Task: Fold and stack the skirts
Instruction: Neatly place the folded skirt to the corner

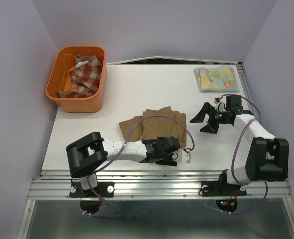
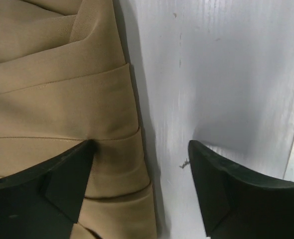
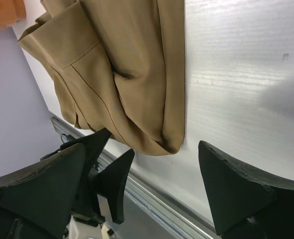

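Observation:
The tan-brown skirt (image 1: 154, 127) lies rumpled mid-table; it also shows in the left wrist view (image 2: 57, 99) and the right wrist view (image 3: 122, 69). My left gripper (image 1: 167, 150) is open at the skirt's near right corner, one finger over the cloth and one over bare table (image 2: 141, 145). My right gripper (image 1: 203, 122) is open and empty to the right of the skirt, pointing at it (image 3: 141, 147). The floral skirt (image 1: 216, 78) lies folded at the back right. The plaid skirt (image 1: 84, 73) is bunched in the orange basket (image 1: 62, 97).
The basket stands at the table's back left corner. A metal rail (image 1: 157, 186) runs along the near edge. Grey walls close in the left, right and back. My left gripper's fingers (image 3: 107, 169) show in the right wrist view.

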### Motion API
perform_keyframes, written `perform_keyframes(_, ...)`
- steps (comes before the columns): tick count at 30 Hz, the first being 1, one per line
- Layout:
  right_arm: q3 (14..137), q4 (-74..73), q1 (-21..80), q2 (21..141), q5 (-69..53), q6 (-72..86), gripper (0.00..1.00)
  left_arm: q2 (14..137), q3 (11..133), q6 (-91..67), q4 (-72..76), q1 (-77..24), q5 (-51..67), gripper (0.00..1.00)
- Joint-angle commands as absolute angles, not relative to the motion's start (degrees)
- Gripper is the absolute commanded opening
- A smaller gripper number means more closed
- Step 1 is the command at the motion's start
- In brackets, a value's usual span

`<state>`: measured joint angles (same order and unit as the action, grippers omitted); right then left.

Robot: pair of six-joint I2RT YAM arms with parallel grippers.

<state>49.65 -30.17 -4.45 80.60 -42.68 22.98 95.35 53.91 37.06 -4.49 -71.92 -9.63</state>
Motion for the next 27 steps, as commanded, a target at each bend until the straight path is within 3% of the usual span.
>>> perform_keyframes(1,46.4,-25.0,-4.6,79.5,-46.5,26.9,1.00,97.1,53.6,36.7,1.6,-70.8,-10.8,0.79)
perform_keyframes(3,44.4,-24.1,-4.6,79.5,-46.2,27.1,1.00,97.9,54.6,36.0,1.6,-68.6,-9.5,0.68)
perform_keyframes(10,42.1,-17.4,-3.3,83.5,-48.2,22.1,1.00,94.0,57.3,34.7,1.0,-59.6,3.5,0.54)
perform_keyframes(16,37.4,-4.4,0.2,82.1,-49.9,34.1,1.00,92.1,58.6,35.1,0.5,-57.3,8.1,0.43)
perform_keyframes(23,35.0,8.4,8.7,83.5,-43.8,41.1,1.00,91.9,58.9,34.8,2.0,-56.7,9.9,0.19)
perform_keyframes(26,36.0,9.7,9.5,85.7,-41.8,42.2,1.00,92.3,59.1,34.8,1.6,-56.7,9.7,0.21)
perform_keyframes(27,36.6,9.5,9.5,86.7,-41.8,42.2,1.00,92.5,59.5,34.8,1.1,-56.7,9.5,0.37)
